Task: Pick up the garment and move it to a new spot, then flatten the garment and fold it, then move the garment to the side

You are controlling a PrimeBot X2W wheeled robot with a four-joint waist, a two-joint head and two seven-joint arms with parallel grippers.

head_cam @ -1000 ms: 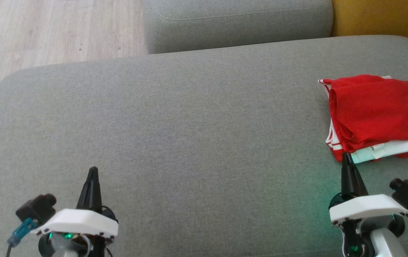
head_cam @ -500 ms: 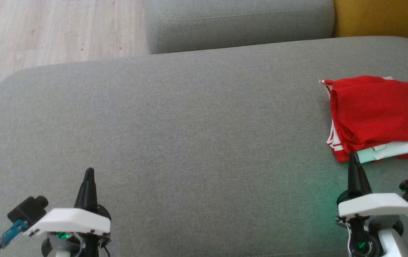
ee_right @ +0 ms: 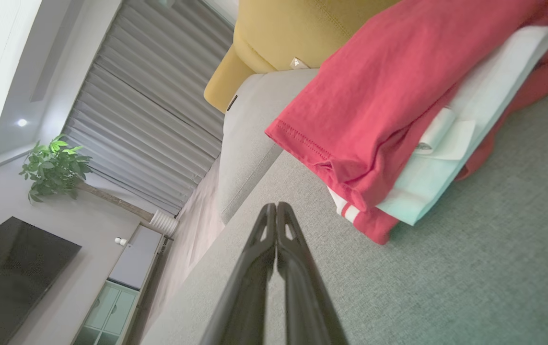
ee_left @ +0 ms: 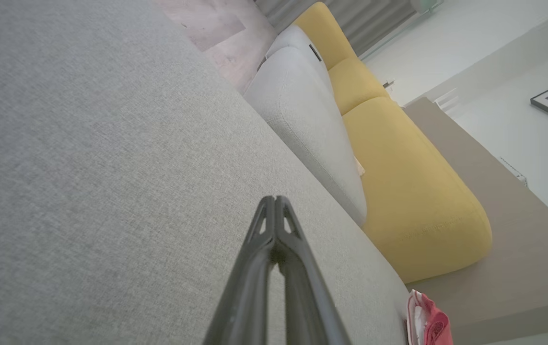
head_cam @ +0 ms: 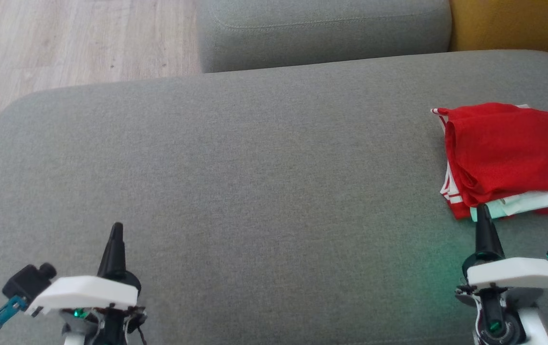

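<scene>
Red garment (head_cam: 508, 153): folded into a compact stack, white stripes along its left edge, a pale white layer with a label poking out at the near side. Lying at the far right of the grey sofa seat (head_cam: 254, 158), partly cut off by the head view's right border.

Right pincer (head_cam: 483, 211): fingers pressed together, nothing between them. Tip just at the garment's near edge, pointing at the white layer; touching or not, cannot tell from the head view. In the right wrist view, tip over bare grey fabric, stack just beyond and to the right.

Left pincer (head_cam: 116, 229): likewise closed tight and empty. Low at the left over bare seat, well apart from the garment.

Beyond the seat: second grey cushion (head_cam: 321, 33) at the top, yellow cushion (head_cam: 518, 24) to its right, pale wood floor (head_cam: 63, 43) at upper left.

Background in the right wrist view: grey curtain (ee_right: 149, 96), potted plant (ee_right: 55, 167), dark screen (ee_right: 10, 273).
</scene>
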